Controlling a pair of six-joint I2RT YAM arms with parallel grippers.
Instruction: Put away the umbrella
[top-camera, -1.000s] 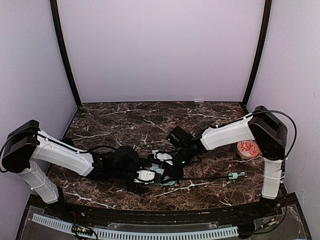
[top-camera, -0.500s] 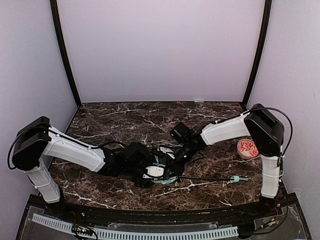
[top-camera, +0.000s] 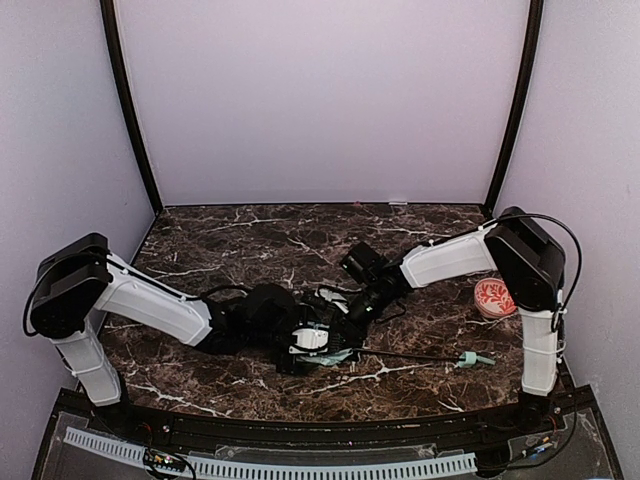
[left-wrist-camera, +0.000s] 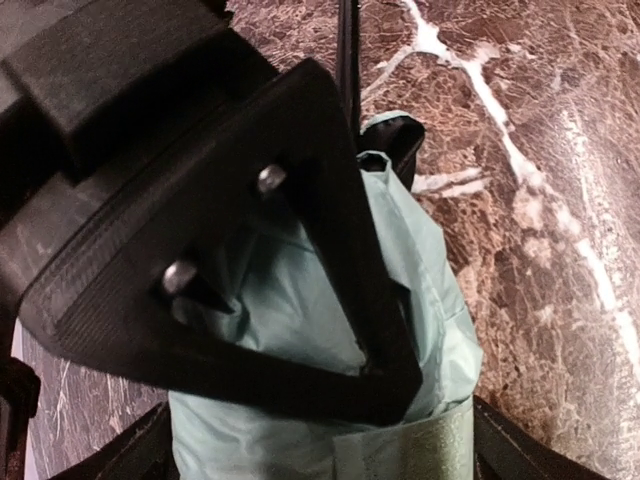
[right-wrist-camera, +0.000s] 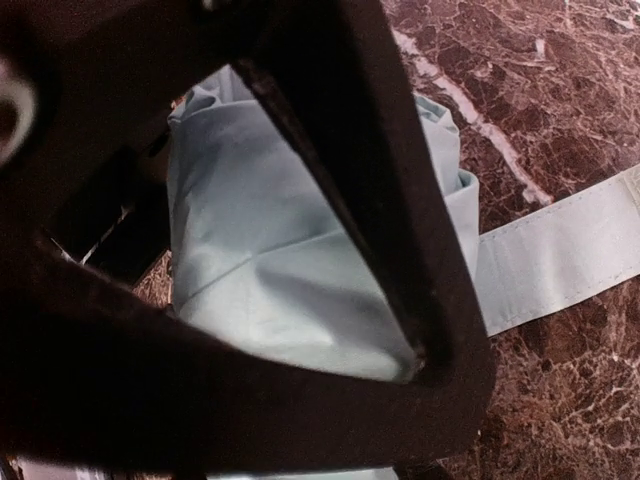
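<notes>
Left wrist view first: the left gripper (top-camera: 322, 345) has its black jaws set wide astride the crumpled canopy of the umbrella (left-wrist-camera: 300, 300), though I cannot tell whether they press on it. The right gripper (top-camera: 348, 318), on the other side, is clamped on that same smooth pale mint fabric, with a flat stitched strap (right-wrist-camera: 565, 250) lying beside it. One umbrella, then, lying on the dark white-veined marble table (top-camera: 250, 240), its thin black shaft (top-camera: 410, 354) running right to a small mint handle (top-camera: 468, 358), and one round orange-red dish (top-camera: 496, 297) with a white pattern sits apart by the right arm.
</notes>
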